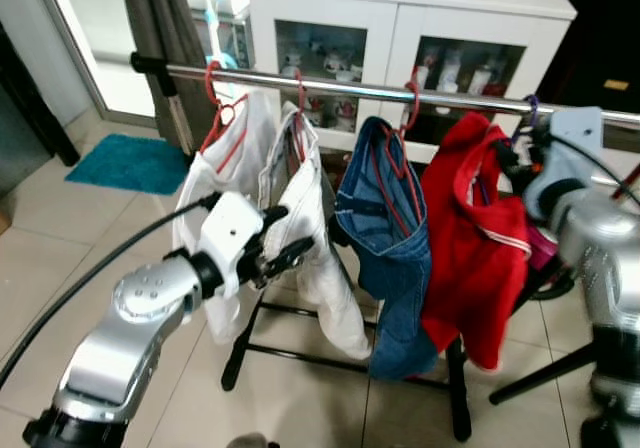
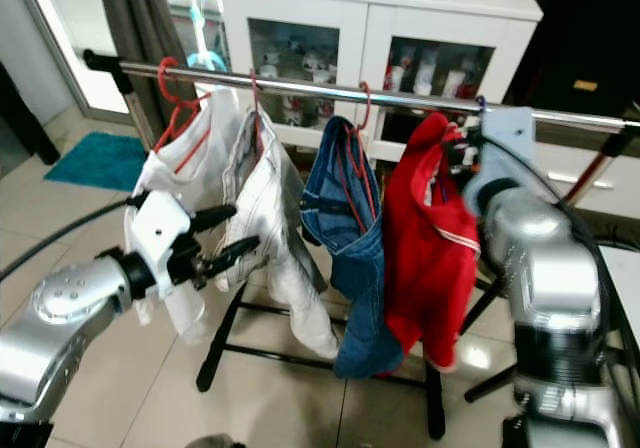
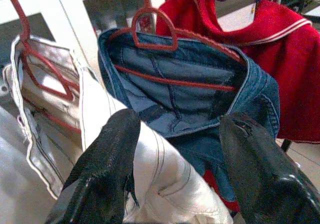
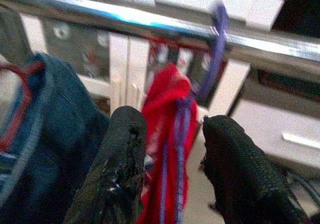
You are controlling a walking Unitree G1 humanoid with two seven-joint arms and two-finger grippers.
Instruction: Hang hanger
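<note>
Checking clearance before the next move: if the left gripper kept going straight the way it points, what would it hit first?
Probably the white garment: it bulges between the open jaws of the left gripper. The blue jeans on their red hanger hang just behind it, though depth is hard to judge.

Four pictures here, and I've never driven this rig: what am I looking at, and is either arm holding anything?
The two wide pictures come from the robot's head, looking down at a metal rail hung with clothes: two white garments, blue jeans and a red top. The close pictures look along each wrist's two black fingers. The left pincer is open beside the white clothes, holding nothing. The right pincer is open by the rail, its fingers either side of the red top's purple hanger, which is hooked on the rail.
</note>
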